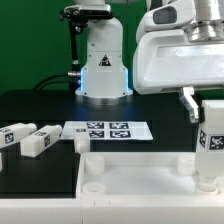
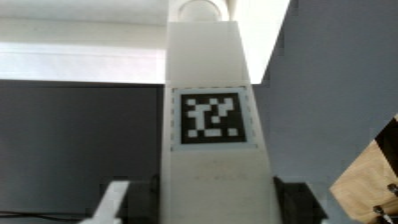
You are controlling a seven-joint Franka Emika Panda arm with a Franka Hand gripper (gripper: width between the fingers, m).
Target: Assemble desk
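The white tabletop lies at the front of the black table, round sockets at its corners. My gripper is shut on a white square-section leg with a black-and-white tag, held upright over the tabletop's corner at the exterior view's right. In the wrist view the leg fills the middle, its tag facing the camera, with my fingers on either side of its near end. Two more legs lie on the table at the exterior view's left. A fourth leg is also in view.
The marker board lies flat on the table in front of the robot base. A raised white rim borders the table at the front left of the exterior view.
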